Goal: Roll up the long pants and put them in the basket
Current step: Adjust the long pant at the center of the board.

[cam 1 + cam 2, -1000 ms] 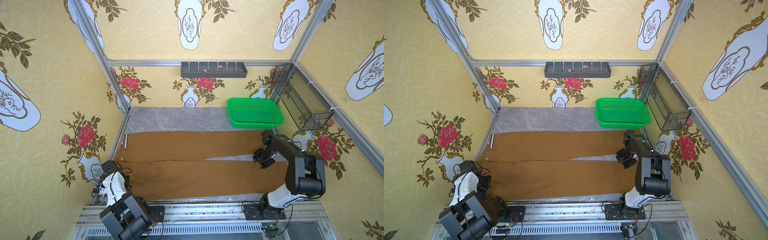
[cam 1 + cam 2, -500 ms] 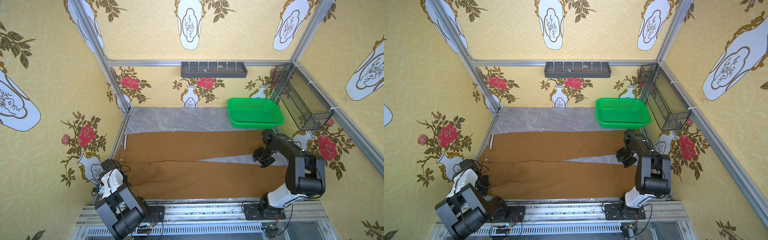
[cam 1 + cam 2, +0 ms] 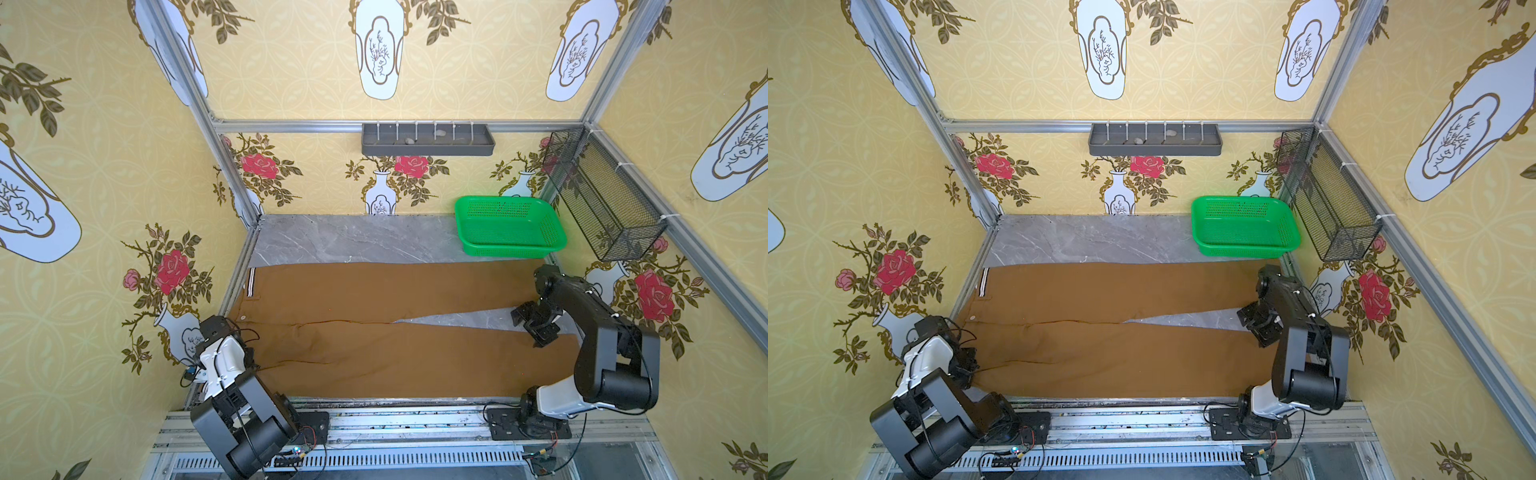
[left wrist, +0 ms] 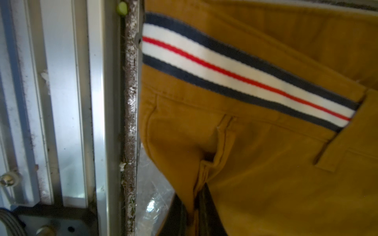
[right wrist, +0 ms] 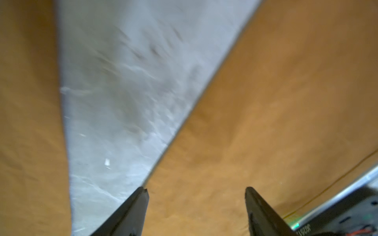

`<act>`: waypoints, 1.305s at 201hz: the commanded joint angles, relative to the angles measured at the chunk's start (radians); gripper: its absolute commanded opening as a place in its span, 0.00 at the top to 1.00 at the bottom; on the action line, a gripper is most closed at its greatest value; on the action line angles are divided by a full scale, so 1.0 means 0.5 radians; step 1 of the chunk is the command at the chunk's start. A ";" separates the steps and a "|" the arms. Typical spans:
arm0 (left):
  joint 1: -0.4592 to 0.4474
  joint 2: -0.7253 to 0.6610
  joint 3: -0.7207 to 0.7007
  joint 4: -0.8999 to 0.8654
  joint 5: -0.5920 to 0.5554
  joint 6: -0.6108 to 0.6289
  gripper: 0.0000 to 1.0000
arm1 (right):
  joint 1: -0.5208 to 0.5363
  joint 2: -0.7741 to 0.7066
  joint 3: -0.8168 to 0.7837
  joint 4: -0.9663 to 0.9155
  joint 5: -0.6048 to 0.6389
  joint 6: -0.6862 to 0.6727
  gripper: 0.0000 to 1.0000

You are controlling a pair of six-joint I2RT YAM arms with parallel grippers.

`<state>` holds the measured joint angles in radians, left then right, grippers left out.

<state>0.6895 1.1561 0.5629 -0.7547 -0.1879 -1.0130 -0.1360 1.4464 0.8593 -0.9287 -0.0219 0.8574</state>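
Observation:
The long pants (image 3: pixel 395 291) (image 3: pixel 1121 291) lie flat across the grey table, waist at the left and both legs running right. A wedge of bare table shows between the legs at the hem end. The striped waistband (image 4: pixel 245 71) and a pale button (image 3: pixel 242 317) mark the waist. My left gripper (image 3: pixel 249 361) (image 4: pixel 194 208) is shut on a fold of the waist edge at the near left corner. My right gripper (image 3: pixel 536 324) (image 5: pixel 196 190) hangs open over the near leg's inner edge by the hem, with nothing between its fingers.
A green basket (image 3: pixel 509 226) stands at the back right of the marble table (image 3: pixel 353 239). On the right wall hangs a black wire basket (image 3: pixel 602 195), on the back wall a grey shelf tray (image 3: pixel 428 139). A metal frame rail (image 4: pixel 98 122) runs beside the waist.
My left gripper has dropped onto the waist edge and shut on the cloth. My right gripper's jaws have spread wider. The gap between the two legs has widened at the hem end.

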 commanded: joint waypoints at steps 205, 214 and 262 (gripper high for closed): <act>0.002 0.209 0.073 0.000 0.090 0.050 1.00 | -0.400 0.210 -0.226 0.381 0.032 -0.022 0.28; 0.004 0.212 0.074 0.000 0.089 0.048 1.00 | -0.400 0.278 -0.152 0.408 0.012 -0.018 0.28; 0.002 0.259 0.089 0.023 0.147 0.023 1.00 | -0.400 0.608 0.209 0.551 -0.113 -0.042 0.29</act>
<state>0.6899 1.2686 0.6037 -0.7441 -0.1448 -1.0016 -0.3355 1.6794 0.9051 -0.9665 -0.1307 0.8207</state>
